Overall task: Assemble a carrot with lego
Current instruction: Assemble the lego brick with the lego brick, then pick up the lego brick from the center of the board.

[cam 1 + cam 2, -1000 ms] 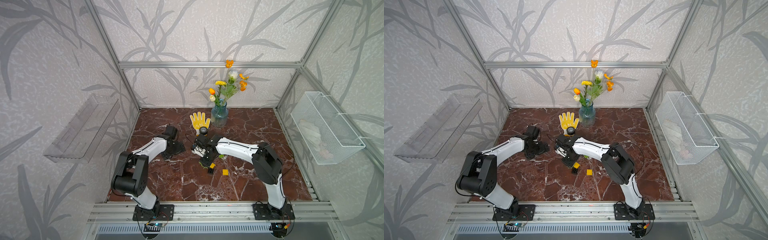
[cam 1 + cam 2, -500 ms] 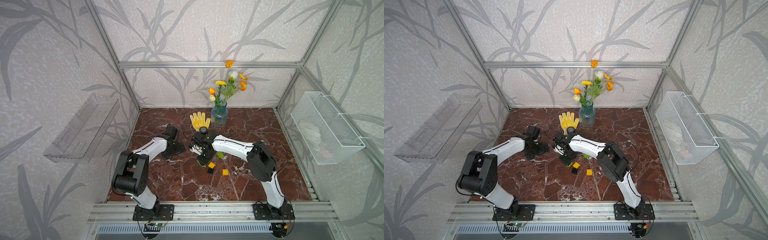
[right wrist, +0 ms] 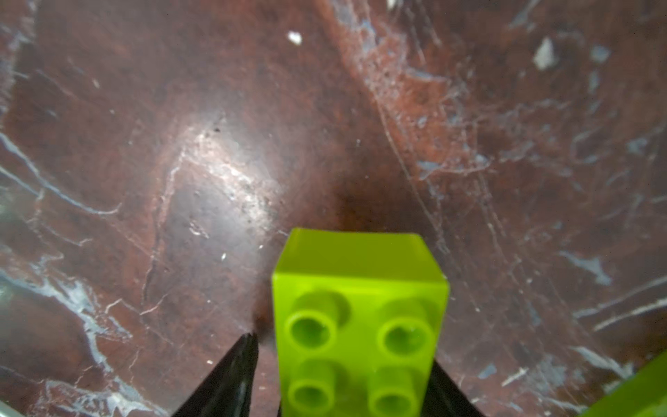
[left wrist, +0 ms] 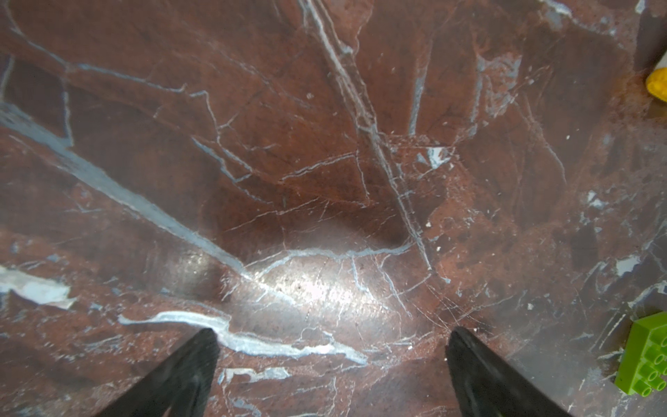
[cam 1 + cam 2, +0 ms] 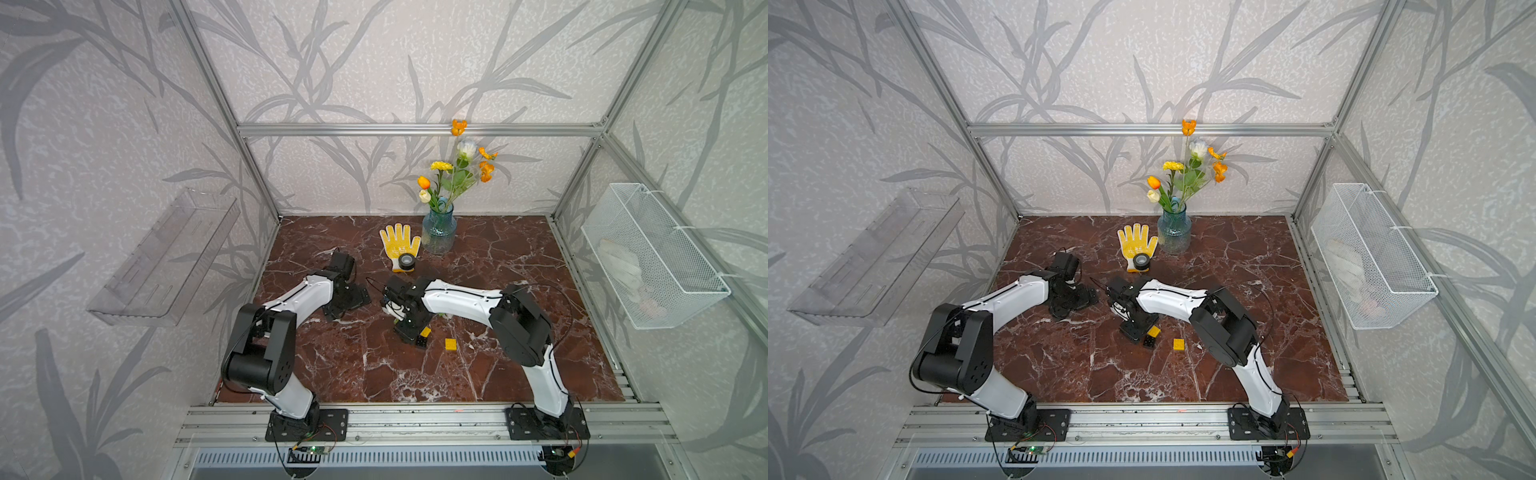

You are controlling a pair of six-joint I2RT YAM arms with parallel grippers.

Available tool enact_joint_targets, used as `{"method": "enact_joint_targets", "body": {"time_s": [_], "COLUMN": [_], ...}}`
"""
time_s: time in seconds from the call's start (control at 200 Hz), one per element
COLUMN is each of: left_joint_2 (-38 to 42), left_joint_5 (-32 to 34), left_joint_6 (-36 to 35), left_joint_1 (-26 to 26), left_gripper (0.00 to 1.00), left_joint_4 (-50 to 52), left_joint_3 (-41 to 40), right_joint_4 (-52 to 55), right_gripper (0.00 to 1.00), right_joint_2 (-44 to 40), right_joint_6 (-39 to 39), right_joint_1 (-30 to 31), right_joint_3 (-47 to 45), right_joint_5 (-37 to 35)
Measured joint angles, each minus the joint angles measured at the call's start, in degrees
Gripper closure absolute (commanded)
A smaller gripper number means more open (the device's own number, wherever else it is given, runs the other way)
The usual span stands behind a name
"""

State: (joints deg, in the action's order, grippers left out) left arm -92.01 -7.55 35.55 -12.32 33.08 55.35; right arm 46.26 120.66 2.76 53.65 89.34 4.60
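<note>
My right pincer (image 3: 344,355) straddles the short green brick (image 3: 357,317) with a gap on one side, so it's parked on the surface (image 5: 374,365) right beside the black brick (image 5: 421,341), not clamped. Guessing that keeps pieces bunched for stacking. My left pincer (image 4: 332,335) is wide, empty, well clear of the black brick.

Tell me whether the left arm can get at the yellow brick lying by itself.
Probably not directly: the left gripper is open and empty, but the right gripper sits low on the table between it and the yellow brick, so it would need to go round.
</note>
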Motion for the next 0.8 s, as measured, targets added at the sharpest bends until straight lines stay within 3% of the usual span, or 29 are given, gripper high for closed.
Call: {"method": "enact_joint_targets", "body": {"time_s": [0.13, 0.32, 0.61, 0.8], "left_joint_2": [0.00, 0.00, 0.33, 0.42], "left_joint_5": [0.02, 0.20, 0.39, 0.39], "left_joint_6": [0.00, 0.00, -0.02, -0.02], "left_joint_1": [0.00, 0.00, 0.00, 0.00], "left_gripper": [0.00, 0.00, 0.00, 0.00], "left_joint_4": [0.20, 0.87, 1.66, 1.88], "left_joint_3": [0.00, 0.00, 0.00, 0.00], "right_joint_4": [-2.47, -4.76, -8.20, -9.46], "right_gripper": [0.23, 0.22, 0.29, 0.33], "right_joint_2": [-3.96, -11.15, -15.04, -15.04], "right_joint_6": [-0.07, -0.50, -2.89, -3.82], "right_joint_1": [0.04, 0.04, 0.04, 0.04], "right_joint_3": [-2.60, -6.05, -16.33, -18.16], "right_joint_5": [0.20, -1.27, -1.86, -1.64]}}
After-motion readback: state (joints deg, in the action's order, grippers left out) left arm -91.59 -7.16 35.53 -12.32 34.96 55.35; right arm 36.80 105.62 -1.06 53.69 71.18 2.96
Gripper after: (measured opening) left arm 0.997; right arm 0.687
